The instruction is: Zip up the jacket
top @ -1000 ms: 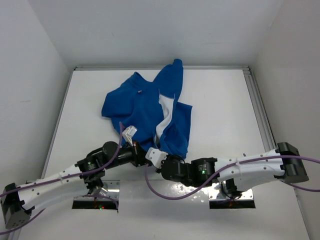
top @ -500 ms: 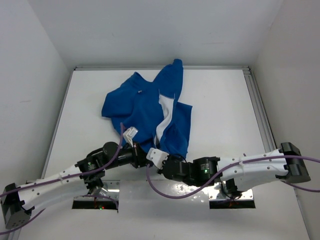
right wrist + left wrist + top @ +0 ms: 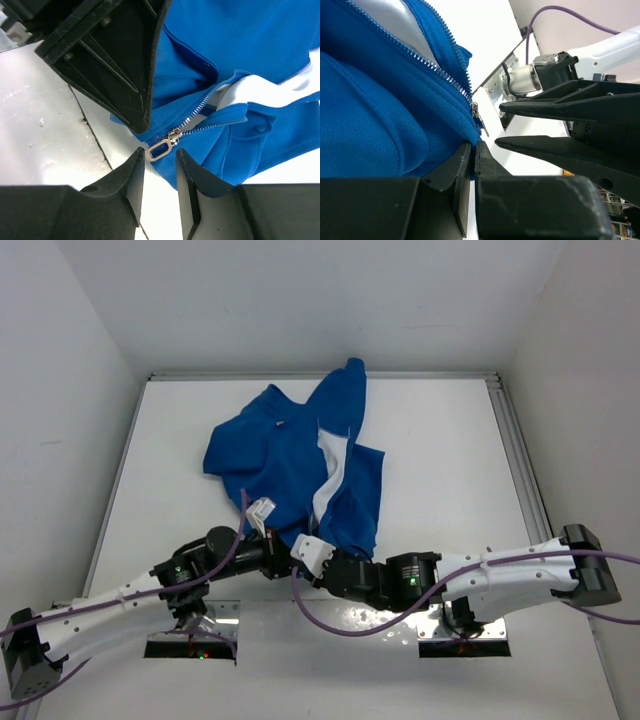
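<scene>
Jacket (image 3: 290, 450) hem stays clenched in the left tool (image 3: 472, 146). Right tool (image 3: 159, 155) has just reopened around the zipper pull (image 3: 161, 148) at the jacket's six o'clock; regrasp before zipping.

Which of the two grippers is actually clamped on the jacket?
The left gripper: its jaws are pinched shut on the jacket at its bottom hem, beside the zipper. The right gripper stands open, the zipper pull at its fingertips, ungripped.
</scene>
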### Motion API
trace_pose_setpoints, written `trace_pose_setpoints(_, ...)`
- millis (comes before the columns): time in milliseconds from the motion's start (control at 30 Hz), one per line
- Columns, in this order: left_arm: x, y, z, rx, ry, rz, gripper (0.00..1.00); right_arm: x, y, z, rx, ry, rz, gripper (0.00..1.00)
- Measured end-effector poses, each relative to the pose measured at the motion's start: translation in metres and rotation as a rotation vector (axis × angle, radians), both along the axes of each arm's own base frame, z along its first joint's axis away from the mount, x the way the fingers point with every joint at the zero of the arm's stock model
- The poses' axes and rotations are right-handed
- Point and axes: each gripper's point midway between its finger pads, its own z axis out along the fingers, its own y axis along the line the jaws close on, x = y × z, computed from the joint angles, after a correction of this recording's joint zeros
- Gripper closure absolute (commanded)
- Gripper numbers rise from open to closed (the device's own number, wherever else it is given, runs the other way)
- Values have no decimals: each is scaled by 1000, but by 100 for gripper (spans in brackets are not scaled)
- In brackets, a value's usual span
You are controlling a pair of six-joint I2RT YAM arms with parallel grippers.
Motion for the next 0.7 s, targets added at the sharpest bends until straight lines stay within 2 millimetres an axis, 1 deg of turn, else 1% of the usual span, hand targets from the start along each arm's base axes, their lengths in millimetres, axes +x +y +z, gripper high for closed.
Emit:
trace_pose_setpoints(167,0,0,1,-4,-2,-1,100,0,0,-2,-4,1,-6,68)
trace_pose_setpoints(433,-1,0,0,-2,0,-4,100,-1,3,-12,-25,12,-12,68)
trace_pose_setpoints(600,-1,0,0,-2,0,-4,100,3,1,-10,-15,2,-33,69)
trace_pose_setpoints(700,-1,0,0,-3,0,-4,100,5,-3,-1,38,-4,-50,74)
